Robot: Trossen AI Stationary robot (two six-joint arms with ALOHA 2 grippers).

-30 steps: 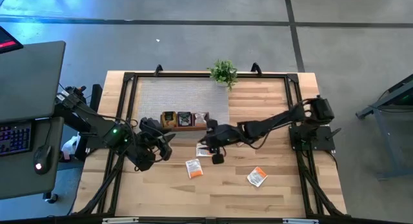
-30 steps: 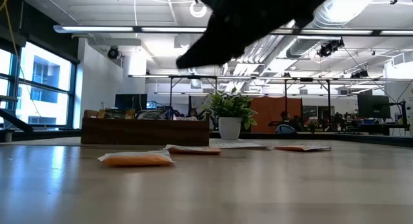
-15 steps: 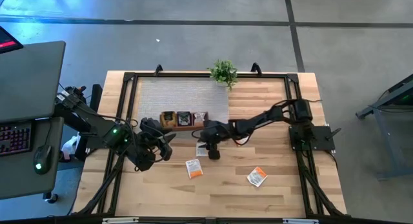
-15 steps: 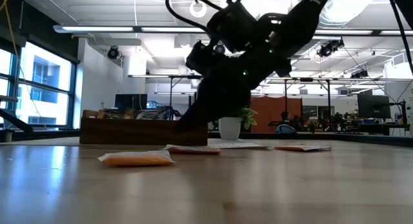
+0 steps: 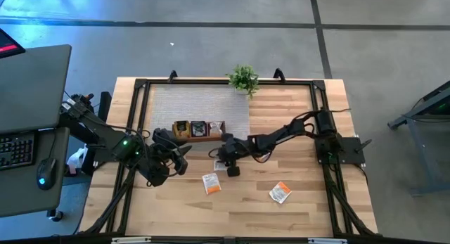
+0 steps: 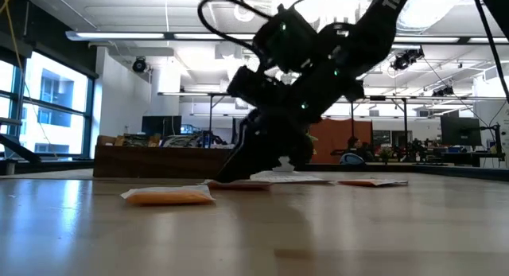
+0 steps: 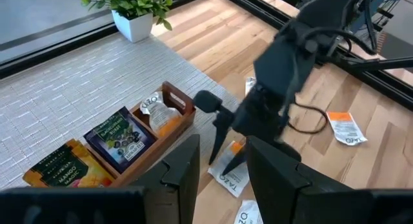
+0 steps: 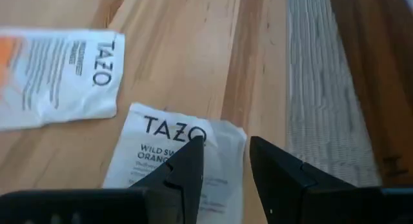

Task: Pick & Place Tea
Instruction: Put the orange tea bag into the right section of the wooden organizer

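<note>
My right gripper (image 5: 223,162) reaches across the table and slants down, open, over a white-and-orange tea sachet (image 8: 161,150) lying flat on the wood just near of the wooden tray (image 5: 199,129). One fingertip (image 8: 193,146) is over the sachet's printed face, and the other is past its edge. Two more orange-and-white sachets (image 5: 211,182) (image 5: 280,193) lie flat nearer the table's near edge. The tray holds a dark purple sachet (image 7: 119,135), a green-and-orange one (image 7: 64,169) and an orange-white one (image 7: 158,111). My left gripper (image 5: 181,159) waits open to the tray's left. My right gripper comes at the sachet slanting from above and from the table's right. In the low view a fingertip (image 6: 227,177) reaches down to the sachet's level on the table. I cannot tell whether it touches the sachet.
A grey woven mat (image 5: 197,103) lies under and behind the tray. A small potted plant (image 5: 243,79) stands at the far edge. A black frame (image 5: 140,86) runs around the table. Bare wood shows on the table's near half and to its right.
My right gripper has come almost straight down, from above the table to the sachet beside the tray. The sachets have stayed where they were.
</note>
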